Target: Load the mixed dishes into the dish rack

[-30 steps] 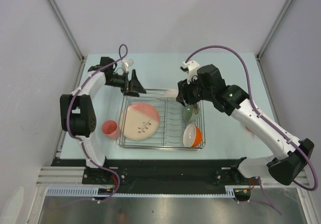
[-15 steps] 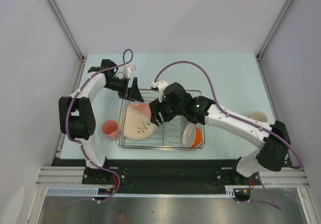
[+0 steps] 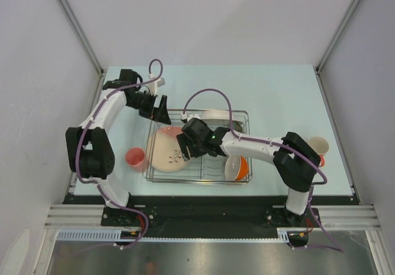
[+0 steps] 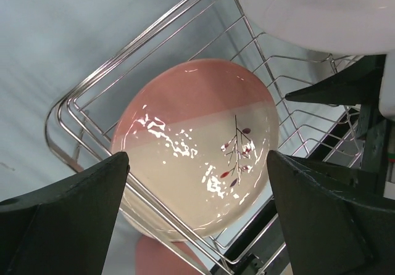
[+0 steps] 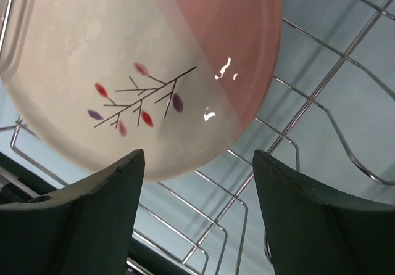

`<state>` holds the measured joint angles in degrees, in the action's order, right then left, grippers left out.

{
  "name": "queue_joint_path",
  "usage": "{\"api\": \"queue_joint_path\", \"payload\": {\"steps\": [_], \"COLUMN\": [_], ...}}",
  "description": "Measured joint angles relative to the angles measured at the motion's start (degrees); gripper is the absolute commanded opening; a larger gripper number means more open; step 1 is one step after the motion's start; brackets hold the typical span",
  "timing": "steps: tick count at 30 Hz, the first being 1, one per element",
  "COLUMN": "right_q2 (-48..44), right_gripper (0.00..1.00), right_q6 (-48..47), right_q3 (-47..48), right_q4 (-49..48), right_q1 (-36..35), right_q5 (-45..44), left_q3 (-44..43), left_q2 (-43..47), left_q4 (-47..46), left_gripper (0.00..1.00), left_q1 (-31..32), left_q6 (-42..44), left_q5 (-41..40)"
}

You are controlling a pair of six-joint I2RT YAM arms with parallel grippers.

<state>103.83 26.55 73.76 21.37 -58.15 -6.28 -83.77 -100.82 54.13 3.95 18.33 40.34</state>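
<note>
The silver wire dish rack point(image 3: 244, 118) stands mid-table. A pinkish-white plate with a twig print point(image 3: 163, 151) leans in its left half; it also shows in the left wrist view point(image 4: 197, 145) and the right wrist view point(image 5: 123, 53). A second white plate point(image 3: 213, 113) stands at the rack's back. The orange bowl point(image 3: 237, 167) sits at the front right. The coral-pink cup point(image 3: 136, 158) stands on the table left of the rack. My left gripper point(image 3: 162, 106) is open above the rack's back left corner. My right gripper point(image 3: 184, 148) is open, just over the plate's right edge. I cannot see the pale green bowl.
A cream cup point(image 3: 319, 143) with an orange handle stands near the table's right edge. The rack's upright wire prongs point(image 5: 296, 145) lie right under my right fingers. Grey walls close in the table on three sides.
My right arm has swung left from the rack's back right and dropped over the twig-print plate. My left gripper has shifted only slightly at the rack's back left corner.
</note>
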Motion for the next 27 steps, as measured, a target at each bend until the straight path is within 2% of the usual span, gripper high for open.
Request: {"api": "queue_joint_path", "payload": {"steps": [9, 15, 21, 27], "right_q2": [3.19, 4.72, 5.27, 5.35], "right_gripper": [0.75, 0.73, 0.72, 0.72], "right_q6": [3.21, 3.72, 3.89, 4.11], "right_q3": [0.00, 0.31, 0.76, 0.79], "right_q4": [-4.20, -5.62, -5.25, -5.20], "right_q1": [0.02, 0.11, -0.09, -0.31], "right_q5": [-3.17, -3.85, -4.98, -6.05], "left_q3": [1.62, 4.66, 6.80, 10.84], "left_q2": [6.75, 7.82, 5.57, -1.68], "left_q4": [0.92, 2.27, 3.72, 5.86], "left_gripper": [1.00, 1.00, 1.00, 1.00], "left_q1": [-0.61, -5.42, -13.46, -14.93], "left_q6": [4.13, 7.61, 9.35, 10.12], "left_q5": [-5.16, -6.97, -4.52, 1.84]}}
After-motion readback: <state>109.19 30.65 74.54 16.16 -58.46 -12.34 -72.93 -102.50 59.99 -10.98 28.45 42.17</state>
